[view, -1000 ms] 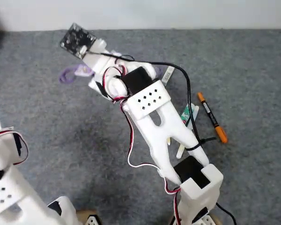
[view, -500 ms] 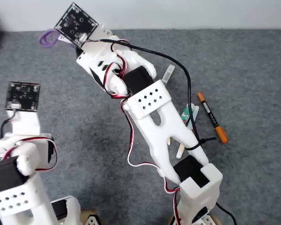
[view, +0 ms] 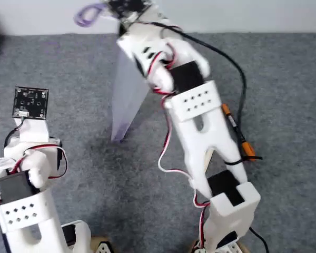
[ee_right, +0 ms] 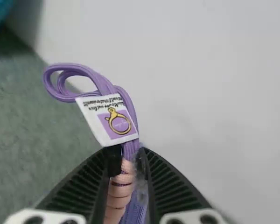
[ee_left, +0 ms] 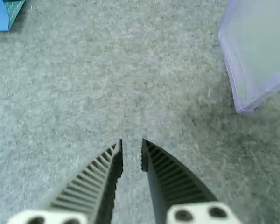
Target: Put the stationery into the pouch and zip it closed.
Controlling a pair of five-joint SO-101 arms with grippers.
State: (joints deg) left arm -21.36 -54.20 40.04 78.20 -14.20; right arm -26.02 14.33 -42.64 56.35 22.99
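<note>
Step in hand, as judged: lifting the translucent purple pouch (view: 127, 95) and presenting it for loading. Hangs upright above the grey worktop (view: 284, 68), with its lower corner touching or just clear of the surface; cannot tell which. Held at the top end, just below the purple strap loop (ee_right: 79, 81) and its printed tag (ee_right: 106, 119), in the right claw (ee_right: 126, 161), which is clamped firmly on that end, close to the back wall (ee_right: 214, 70).

Beside the pouch's lower corner (ee_left: 259, 51): the left claw (ee_left: 131, 151), set to a narrow gap, holding nothing, well above the worktop. On the far side of the pouch, beyond the right arm: an orange marker (view: 247, 150), lying flat and not yet loaded.

Next move, as judged: steady the pouch's lower part with the left claw, open the zip, then fetch the marker. Expect the thin film to swing and buckle.

Compared with one second ago: strap end raised further, up near the wall, pouch body now hanging free, and the left arm brought forward toward the pouch.
</note>
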